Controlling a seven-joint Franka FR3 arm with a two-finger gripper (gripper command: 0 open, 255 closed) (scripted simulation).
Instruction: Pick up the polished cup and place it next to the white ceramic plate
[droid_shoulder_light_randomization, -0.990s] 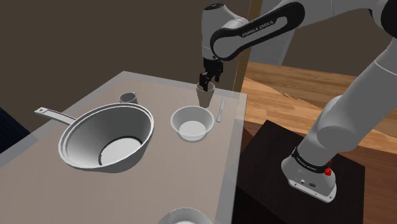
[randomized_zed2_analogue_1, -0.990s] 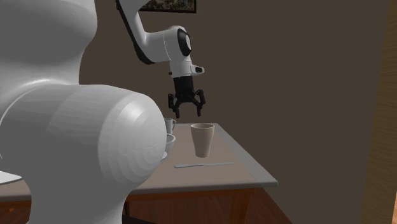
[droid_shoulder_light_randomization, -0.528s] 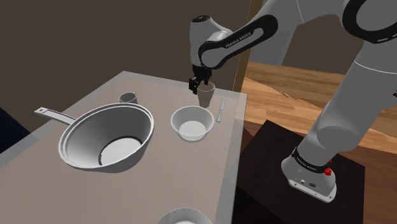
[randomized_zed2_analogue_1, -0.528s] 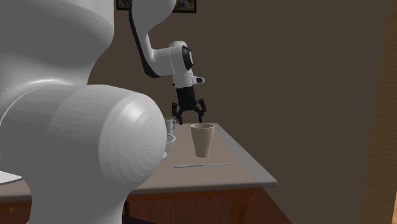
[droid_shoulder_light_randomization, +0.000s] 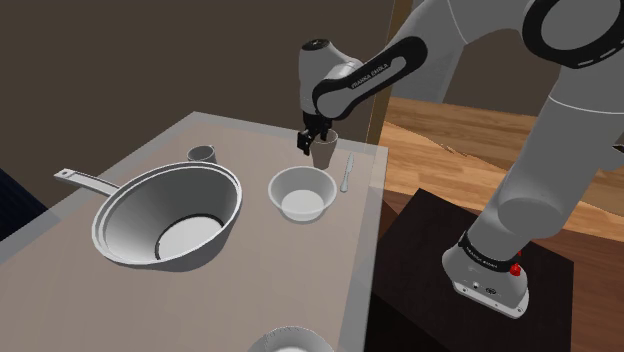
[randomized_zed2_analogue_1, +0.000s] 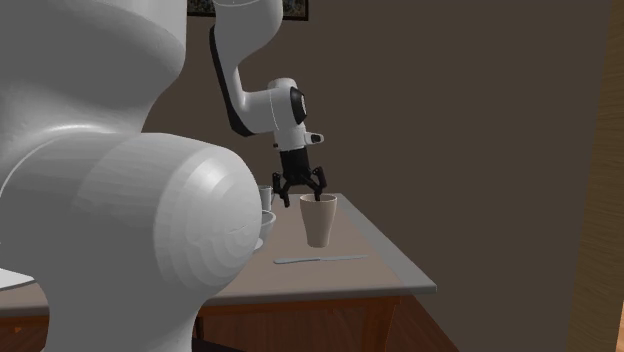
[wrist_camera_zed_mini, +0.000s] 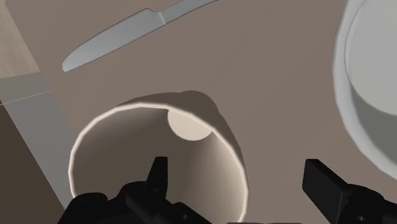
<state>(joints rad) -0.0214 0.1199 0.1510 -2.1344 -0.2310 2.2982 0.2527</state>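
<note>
Gripper (randomized_zed2_analogue_1: 303, 197) lower now, astride cup (randomized_zed2_analogue_1: 319, 226) rim

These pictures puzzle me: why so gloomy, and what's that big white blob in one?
Shoulder view: dim, even light on the table, no sharp shadows. Second exterior view: the blob is the robot's own arm, close to the camera, hiding the left half; the cup stands before a dark wall. Wrist view: the cup's rim catches light, its inside is shaded.

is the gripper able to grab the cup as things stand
Probably yes: the open gripper is at the rim of the cup, one finger inside, one outside; the bowl and knife lie clear.
</note>
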